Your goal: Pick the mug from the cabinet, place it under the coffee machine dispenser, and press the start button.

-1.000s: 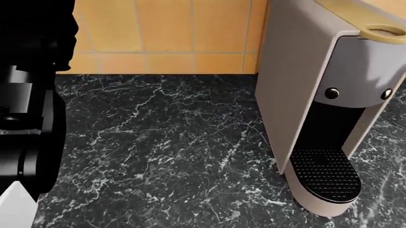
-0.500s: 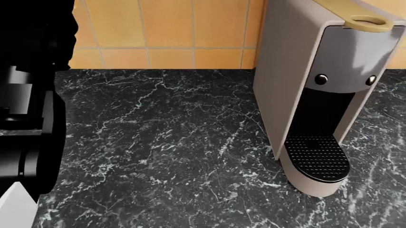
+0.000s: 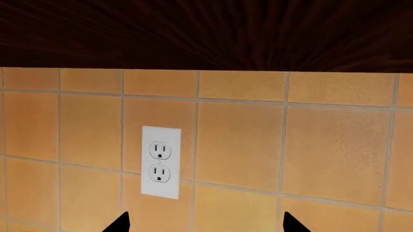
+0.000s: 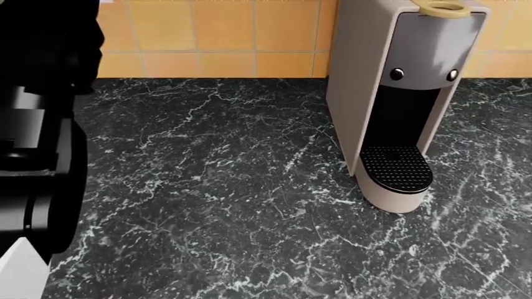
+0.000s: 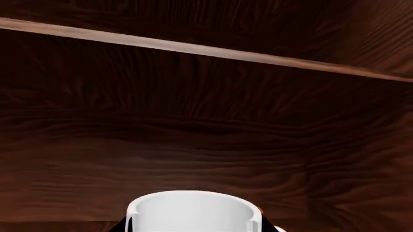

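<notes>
The right tool (image 5: 193, 230) sits at the near edge of its wrist view with the mug (image 5: 192, 210) between its tips. The white rim fills the gap, so the mug looks held, though I cannot tell how firmly. Behind it is dark wood cabinet (image 5: 206, 125) panelling. The left tool (image 3: 203, 226) shows two tips set well apart, empty, facing a tiled wall and one double outlet (image 3: 160, 162).

One mug: smooth, rigid, probably light and slippery; gripping across the rim wall seems sensible. One coffee machine dispenser (image 4: 399, 99) stands far right on the surface (image 4: 208, 187), its drip tray (image 4: 397, 168) bare, two round buttons above.
</notes>
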{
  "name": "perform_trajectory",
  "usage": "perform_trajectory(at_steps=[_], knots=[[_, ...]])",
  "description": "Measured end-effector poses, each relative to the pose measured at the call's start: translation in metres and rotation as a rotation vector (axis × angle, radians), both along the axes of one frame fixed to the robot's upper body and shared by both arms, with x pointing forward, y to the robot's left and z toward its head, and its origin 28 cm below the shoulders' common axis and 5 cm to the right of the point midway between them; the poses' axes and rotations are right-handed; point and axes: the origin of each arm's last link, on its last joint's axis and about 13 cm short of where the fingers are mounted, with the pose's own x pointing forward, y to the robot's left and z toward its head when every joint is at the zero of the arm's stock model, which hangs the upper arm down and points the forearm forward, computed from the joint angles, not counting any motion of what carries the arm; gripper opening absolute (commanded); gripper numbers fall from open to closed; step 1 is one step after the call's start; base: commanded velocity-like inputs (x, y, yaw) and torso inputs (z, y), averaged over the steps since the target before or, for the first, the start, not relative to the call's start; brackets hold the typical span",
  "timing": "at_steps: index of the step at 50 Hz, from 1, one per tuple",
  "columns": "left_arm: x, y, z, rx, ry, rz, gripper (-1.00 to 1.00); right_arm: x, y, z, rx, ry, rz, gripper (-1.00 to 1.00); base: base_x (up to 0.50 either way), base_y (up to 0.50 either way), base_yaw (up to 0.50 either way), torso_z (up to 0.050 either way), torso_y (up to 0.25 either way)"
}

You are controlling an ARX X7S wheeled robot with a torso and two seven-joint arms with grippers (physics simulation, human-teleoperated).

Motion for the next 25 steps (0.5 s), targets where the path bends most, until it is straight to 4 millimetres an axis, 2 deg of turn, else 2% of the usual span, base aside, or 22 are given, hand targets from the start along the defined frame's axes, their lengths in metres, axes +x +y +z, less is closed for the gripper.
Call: perform_trajectory(at_steps=[11, 25], knots=[[0.002, -0.001, -0.005, -0.003, 0.010, -0.001, 1.00, -0.041, -0.003, -0.050, 0.007, 0.087, 0.051, -1.00, 0.00, 0.00, 0.00, 0.000, 0.000], [0.003, -0.003, -0.007, -0.001, 0.015, -0.002, 1.00, -0.077, -0.019, -0.111, -0.009, 0.172, 0.000, -1.00, 0.00, 0.00, 0.00, 0.000, 0.000]])
